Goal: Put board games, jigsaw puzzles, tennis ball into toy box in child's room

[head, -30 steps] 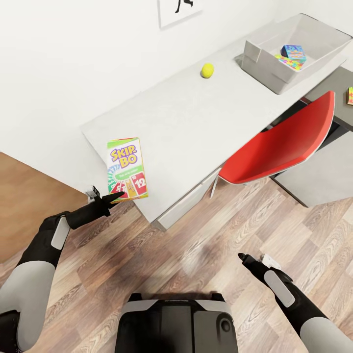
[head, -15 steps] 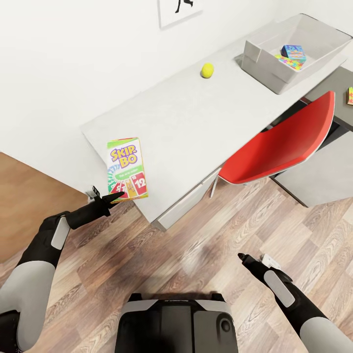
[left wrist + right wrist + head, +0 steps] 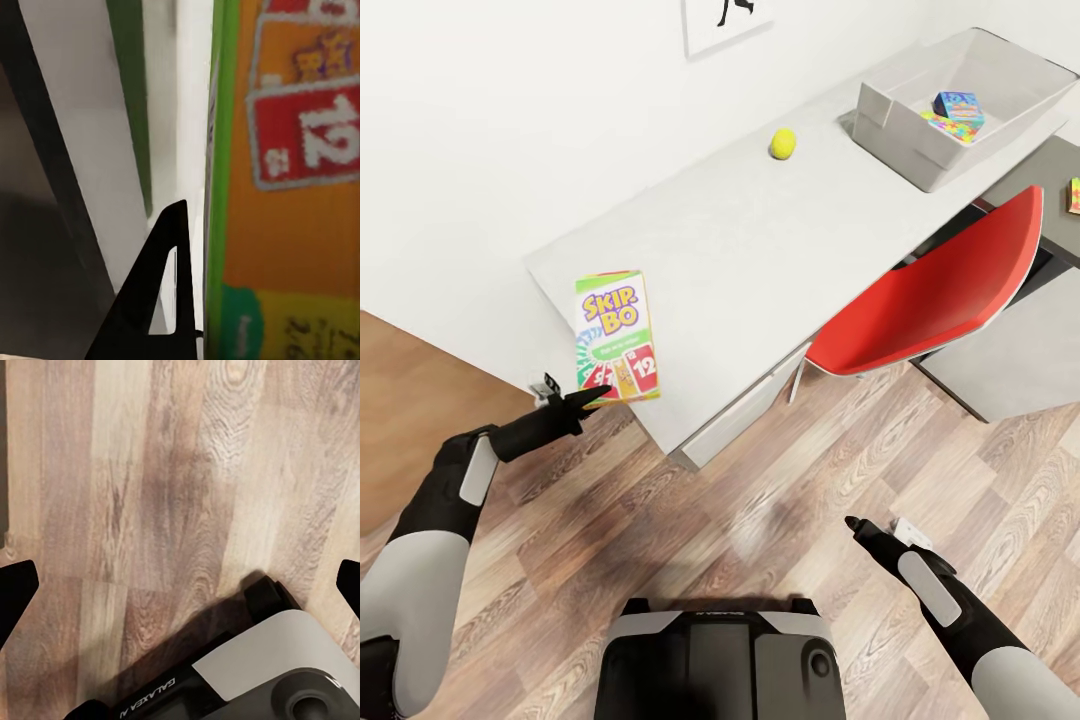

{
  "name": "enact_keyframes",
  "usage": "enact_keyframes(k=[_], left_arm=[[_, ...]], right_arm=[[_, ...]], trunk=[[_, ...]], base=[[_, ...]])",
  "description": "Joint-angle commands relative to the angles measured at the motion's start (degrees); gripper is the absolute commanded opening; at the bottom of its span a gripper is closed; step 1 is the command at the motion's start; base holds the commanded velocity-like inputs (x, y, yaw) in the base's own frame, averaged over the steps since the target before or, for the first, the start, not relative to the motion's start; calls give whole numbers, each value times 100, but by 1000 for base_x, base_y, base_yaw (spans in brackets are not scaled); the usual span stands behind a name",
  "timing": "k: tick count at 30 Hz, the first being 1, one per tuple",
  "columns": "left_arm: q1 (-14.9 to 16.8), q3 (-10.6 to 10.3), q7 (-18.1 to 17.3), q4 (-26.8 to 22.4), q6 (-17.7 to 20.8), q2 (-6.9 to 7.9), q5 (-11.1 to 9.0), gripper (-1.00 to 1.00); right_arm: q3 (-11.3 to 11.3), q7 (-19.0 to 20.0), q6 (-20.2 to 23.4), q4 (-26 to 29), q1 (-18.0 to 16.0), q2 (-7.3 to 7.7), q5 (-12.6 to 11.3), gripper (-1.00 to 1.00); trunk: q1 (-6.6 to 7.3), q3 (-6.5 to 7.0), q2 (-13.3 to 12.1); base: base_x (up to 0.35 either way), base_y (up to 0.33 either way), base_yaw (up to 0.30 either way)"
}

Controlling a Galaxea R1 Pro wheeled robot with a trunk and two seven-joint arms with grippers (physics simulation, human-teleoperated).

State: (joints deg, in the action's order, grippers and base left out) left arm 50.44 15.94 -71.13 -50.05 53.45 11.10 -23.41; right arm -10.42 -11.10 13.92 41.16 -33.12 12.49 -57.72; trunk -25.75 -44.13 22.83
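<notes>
The green-yellow-red Skip-Bo board game [image 3: 617, 335] sits at the near left corner of the table [image 3: 740, 240], with my left gripper [image 3: 592, 393] shut on its lower edge. In the left wrist view one black finger [image 3: 161, 292] lies against the box's green rim [image 3: 217, 187]. The tennis ball [image 3: 782, 143] rests farther back on the table. At the far right, the light-grey toy box [image 3: 900, 135] holds a blue board game [image 3: 958, 104] and a jigsaw puzzle [image 3: 948, 127]. Another jigsaw puzzle [image 3: 1075, 195] shows at the right edge. My right gripper [image 3: 857, 525] [image 3: 180, 585] hangs open over the floor.
A red chair [image 3: 940, 290] is tucked against the table's front, between the Skip-Bo end and the toy box. A lower dark-grey desk section [image 3: 1040, 170] runs off to the right. Wooden floor [image 3: 760, 500] spreads in front of my base [image 3: 720, 660].
The Skip-Bo box and my left gripper have shifted slightly up and to the left over the table corner. The right arm has not moved.
</notes>
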Motion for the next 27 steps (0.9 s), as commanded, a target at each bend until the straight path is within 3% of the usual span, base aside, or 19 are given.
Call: enact_keyframes(k=[1, 27], left_arm=[[2, 2, -10, -16, 45, 9, -7, -100], [-51, -15, -15, -237, 282, 34, -12, -100]], right_arm=[[-30, -50, 5, 12, -2, 8, -46, 100], [-47, -50, -4, 75, -2, -8, -47, 100]], trunk=[[-3, -6, 9], [-3, -6, 9]], base=[[0, 0, 0], [0, 0, 0]])
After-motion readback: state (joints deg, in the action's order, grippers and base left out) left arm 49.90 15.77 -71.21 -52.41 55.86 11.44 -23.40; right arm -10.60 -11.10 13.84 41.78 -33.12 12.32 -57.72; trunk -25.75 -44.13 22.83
